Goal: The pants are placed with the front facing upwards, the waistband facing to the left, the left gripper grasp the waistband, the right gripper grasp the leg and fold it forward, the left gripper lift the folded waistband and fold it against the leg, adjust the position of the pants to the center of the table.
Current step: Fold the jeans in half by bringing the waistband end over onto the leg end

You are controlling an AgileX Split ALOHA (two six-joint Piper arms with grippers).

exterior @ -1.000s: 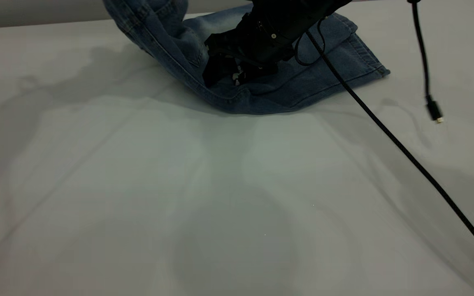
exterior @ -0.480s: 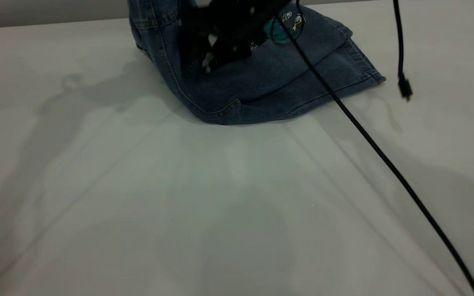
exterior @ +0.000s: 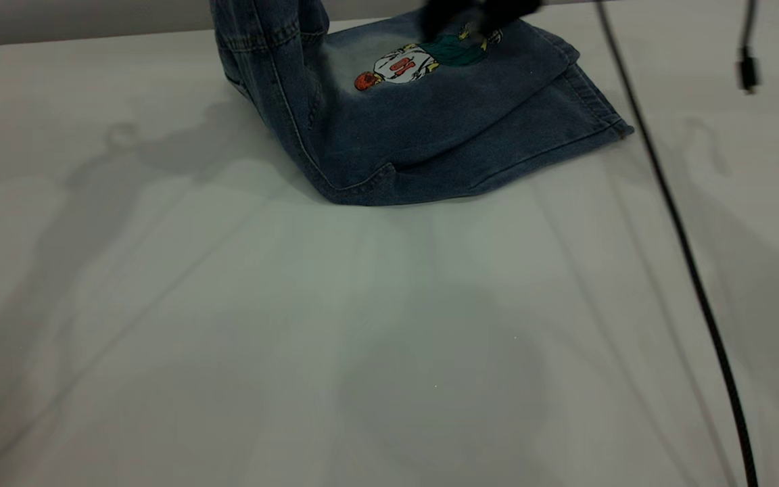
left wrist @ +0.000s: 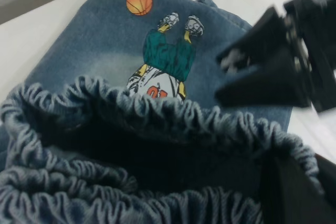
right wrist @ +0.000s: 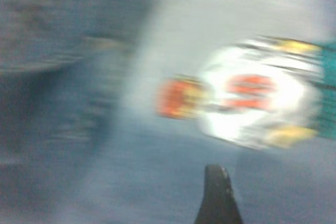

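The blue denim pants [exterior: 430, 142] lie folded at the far middle of the table [exterior: 295, 325], cartoon print [exterior: 403, 67] facing up. Their left end rises steeply out of the top of the exterior view. In the left wrist view the ruched waistband [left wrist: 157, 114] fills the foreground, bunched over a dark finger [left wrist: 296, 195] of my left gripper, which is shut on it. My right gripper [exterior: 474, 17] hovers blurred above the print, clear of the cloth; its speckled wedge fingers [left wrist: 262, 85] stand apart with nothing between them. One fingertip [right wrist: 216, 187] shows above the denim.
A black cable [exterior: 673, 223] runs from the top of the exterior view down across the right side of the table. A second cable with a plug [exterior: 746, 67] dangles at the upper right. White tabletop stretches in front of and left of the pants.
My right gripper has lifted off the pants and pulled up and to the right, uncovering the cartoon print. Both cables have swung right with it. The raised left end stays up.
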